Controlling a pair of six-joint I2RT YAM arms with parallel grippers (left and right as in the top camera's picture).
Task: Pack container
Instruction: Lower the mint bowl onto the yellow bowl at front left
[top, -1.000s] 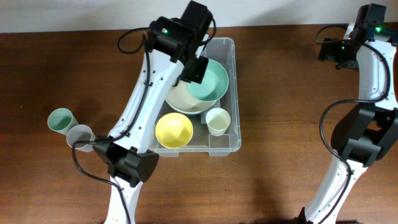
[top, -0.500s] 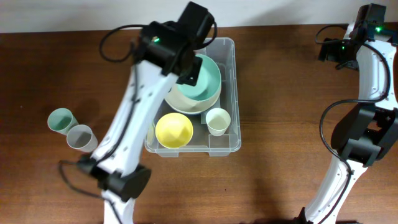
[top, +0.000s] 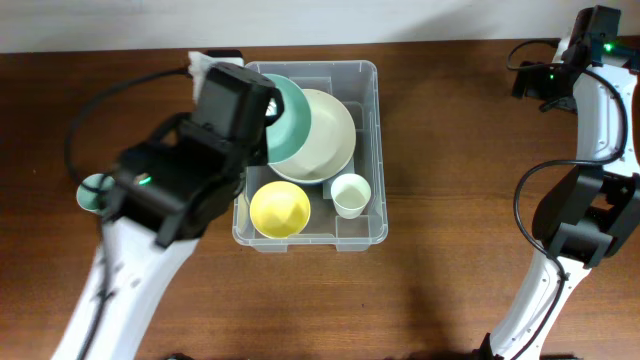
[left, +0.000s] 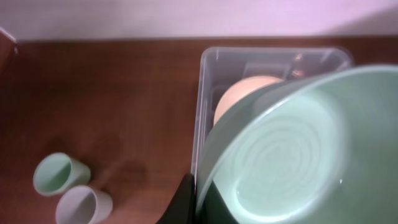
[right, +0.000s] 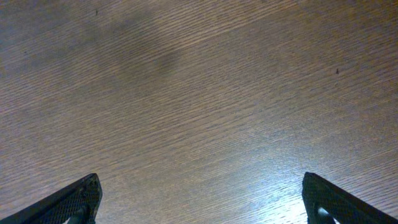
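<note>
Left tool (left: 198, 205) clamped on the rim of the teal bowl (top: 290, 115). The bowl is tilted over the container's (top: 378, 140) 10 o'clock corner and overlaps the cream bowl (top: 325, 135); can't tell if they touch. Container sits mid-table (top: 450, 200), long side running 12–6. Inside: cream bowl at 12, yellow bowl (top: 279, 208) at 7, small cup (top: 350, 193) at 5. Green cup (left: 57, 174) and grey cup (left: 84, 204) stand just beside each other on the table, out at the container's 8. Right tool (right: 200, 199) jaws wide apart, holding nothing, over bare wood near the table's 2 o'clock edge.
</note>
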